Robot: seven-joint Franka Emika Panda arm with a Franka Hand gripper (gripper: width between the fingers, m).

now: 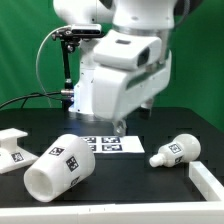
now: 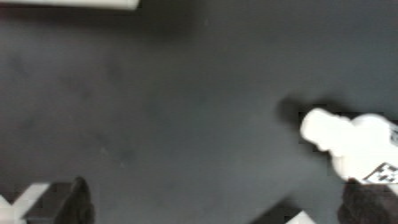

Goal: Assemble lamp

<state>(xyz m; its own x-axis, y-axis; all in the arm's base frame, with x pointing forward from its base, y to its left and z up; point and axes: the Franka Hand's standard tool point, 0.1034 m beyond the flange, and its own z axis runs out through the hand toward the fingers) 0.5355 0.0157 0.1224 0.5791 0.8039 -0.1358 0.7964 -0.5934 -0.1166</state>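
Bulb lies exterior view's right of hand, apart; fingers spread.

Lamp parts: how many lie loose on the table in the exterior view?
3. Matte white blocky square base, cut off at the exterior view's left edge; large white tapered shade on its side, left of centre; white round-headed bulb lying at that view's right. None seems hidden.

I see the shade, the bulb and the base as smooth matt white plastic. The table has a black matt surface; I cannot tell if it is cloth or rubber. The robot arm has a glossy white plastic shell.
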